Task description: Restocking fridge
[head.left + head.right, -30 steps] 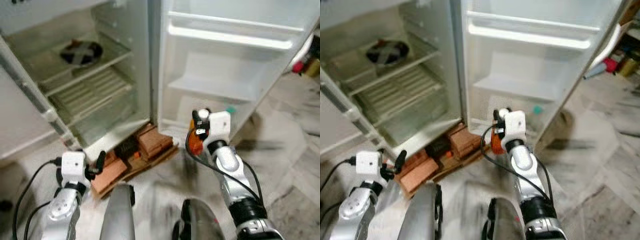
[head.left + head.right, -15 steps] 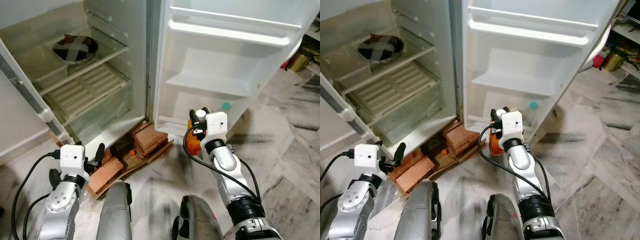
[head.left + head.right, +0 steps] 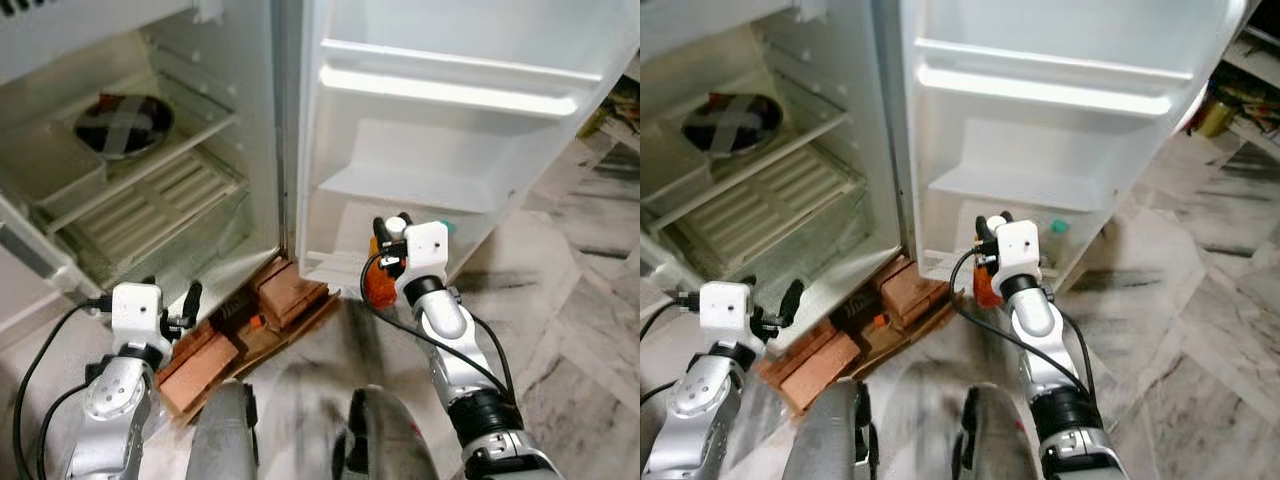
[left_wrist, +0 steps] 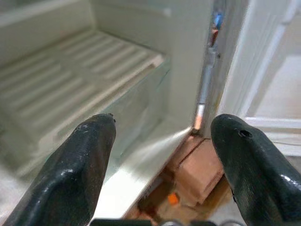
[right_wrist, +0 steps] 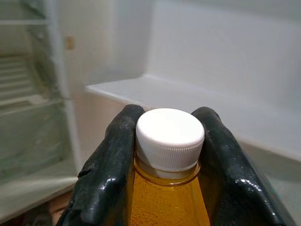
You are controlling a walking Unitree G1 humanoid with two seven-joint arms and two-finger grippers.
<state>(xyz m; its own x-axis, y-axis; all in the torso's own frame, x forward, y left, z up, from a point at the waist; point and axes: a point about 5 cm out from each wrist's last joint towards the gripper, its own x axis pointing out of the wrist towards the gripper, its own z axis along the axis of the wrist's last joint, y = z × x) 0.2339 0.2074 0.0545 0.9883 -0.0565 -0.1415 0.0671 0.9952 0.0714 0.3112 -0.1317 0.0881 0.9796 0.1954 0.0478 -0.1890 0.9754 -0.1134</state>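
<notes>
An orange bottle [image 5: 167, 188] is pinched at its white cap [image 5: 170, 139] by the right gripper [image 3: 385, 243], low before the open fridge door [image 3: 450, 130]. The left gripper [image 4: 160, 155] is spread, facing bricks [image 3: 290, 295] under the fridge [image 3: 150, 180].

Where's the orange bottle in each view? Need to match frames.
Left eye view: orange bottle in the right gripper, low centre, before the door's bottom shelf.
Right eye view: same, slightly right of centre.
Right wrist view: fills the centre, white cap between the fingers.
Left wrist view: absent.
Shared landmark: fridge door.
</notes>
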